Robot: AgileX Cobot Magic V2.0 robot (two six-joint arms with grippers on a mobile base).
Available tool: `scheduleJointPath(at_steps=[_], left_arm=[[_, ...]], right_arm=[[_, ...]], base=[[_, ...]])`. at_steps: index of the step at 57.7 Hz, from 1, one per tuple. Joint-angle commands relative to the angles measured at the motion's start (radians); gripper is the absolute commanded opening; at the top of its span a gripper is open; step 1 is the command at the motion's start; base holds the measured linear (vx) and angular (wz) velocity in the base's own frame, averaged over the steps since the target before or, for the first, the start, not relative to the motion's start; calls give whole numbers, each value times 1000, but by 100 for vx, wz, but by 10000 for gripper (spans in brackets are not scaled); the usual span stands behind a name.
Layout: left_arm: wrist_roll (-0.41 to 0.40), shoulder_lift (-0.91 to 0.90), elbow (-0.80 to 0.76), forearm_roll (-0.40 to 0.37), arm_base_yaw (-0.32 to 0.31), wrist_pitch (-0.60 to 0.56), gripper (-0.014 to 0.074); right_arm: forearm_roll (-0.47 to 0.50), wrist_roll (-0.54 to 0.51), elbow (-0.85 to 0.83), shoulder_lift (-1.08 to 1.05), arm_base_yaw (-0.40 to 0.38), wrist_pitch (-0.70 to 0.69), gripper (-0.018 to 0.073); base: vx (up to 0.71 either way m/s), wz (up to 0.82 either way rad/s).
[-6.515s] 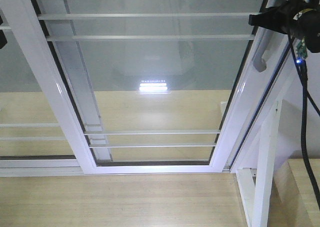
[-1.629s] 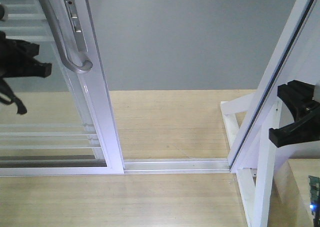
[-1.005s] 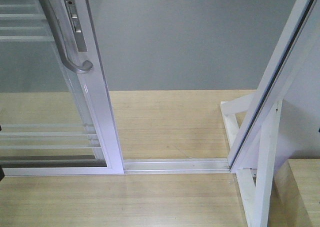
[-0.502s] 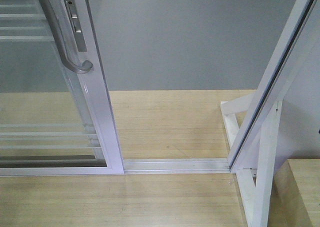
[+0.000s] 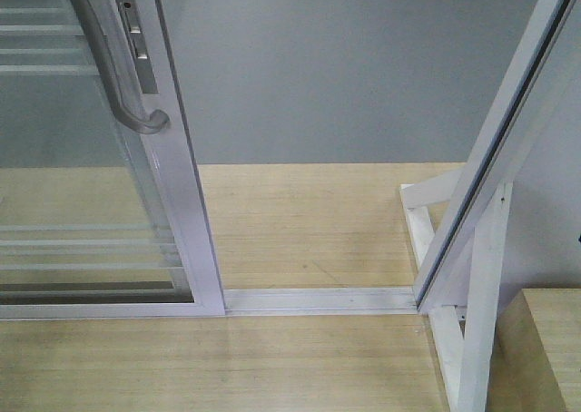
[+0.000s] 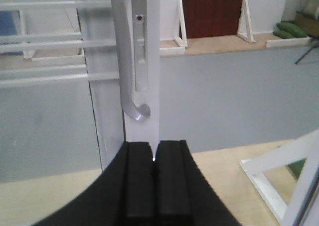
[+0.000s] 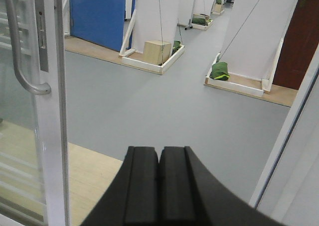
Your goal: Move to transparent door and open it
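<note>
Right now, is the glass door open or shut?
Open. The transparent door sits at the left, and a bare track runs from it to the slanted white post.

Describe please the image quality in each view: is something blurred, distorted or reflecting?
Front view: sharp, strongly slanted verticals on the transparent door, faint reflections in its glass. Left wrist view: soft focus overall, the shut left gripper a dark blur, the handle evenly lit. Right wrist view: clearest background, the shut right gripper underexposed.
</note>
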Motion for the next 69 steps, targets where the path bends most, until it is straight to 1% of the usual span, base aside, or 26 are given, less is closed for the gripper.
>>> scheduleJointPath(at_steps=[1,14,18,29,33,41,43,47,54,69], left_arm=[[-80,6,-29,60,-4,-132,4],[-67,-9,-8,59,-4,-123,4],[-66,-44,22,57,11,-112,4],[-70,-162,181,55,47,-111,4],[-70,-225,250,30,68,-111,4],[-70,-355,364,21,87,-114,4],[-70,-357,361,22,91,-57,4],[-70,-352,354,22,92,6,4],[-70,-353,354,22,93,74,4],[-70,-353,354,23,93,82,4]], right_arm=[[6,-5,-24,10,-6,-80,13],[6,-5,-24,10,-6,-80,13],[6,-5,-24,10,-6,-80,13],[6,-5,-24,10,-6,-80,13],[6,-5,-24,10,-6,-80,13],[6,-5,-24,10,-6,-80,13],[6,-5,-24,12,-6,-80,13],[6,-5,-24,12,-6,-77,13],[6,-5,-24,12,-6,-76,13],[6,-5,-24,12,-6,-71,13]], base=[[0,0],[0,0],[0,0],[0,0],[0,0],[0,0],[0,0],[0,0],[0,0],[0,0]])
